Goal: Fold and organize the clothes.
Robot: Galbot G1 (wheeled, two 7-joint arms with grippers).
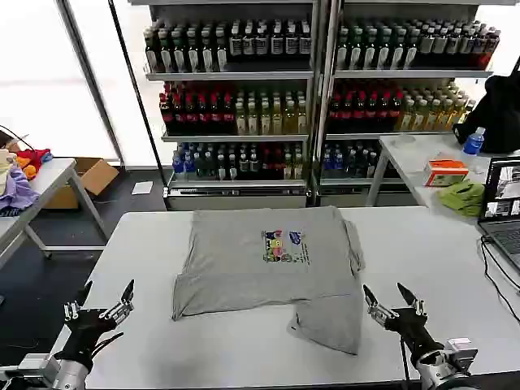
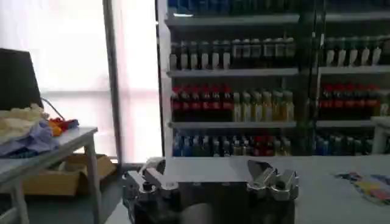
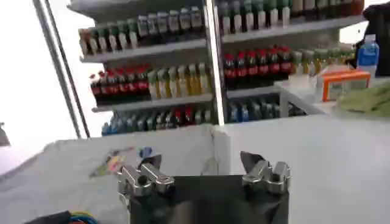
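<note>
Light grey shirt (image 1: 264, 272) spread on the white table (image 1: 422, 260), print (image 1: 283, 246) up, one lower corner folded over toward the right gripper (image 1: 396, 303). Left gripper (image 1: 103, 303) at the near left table edge, right gripper near the folded corner; both empty, jaws spread wide.

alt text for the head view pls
A grey shirt with a small colourful chest print lies partly folded on a white table. The left gripper and right gripper hover open at the table's near edge, either side of it, apart from the cloth. Shelves of drink bottles stand behind.
</note>
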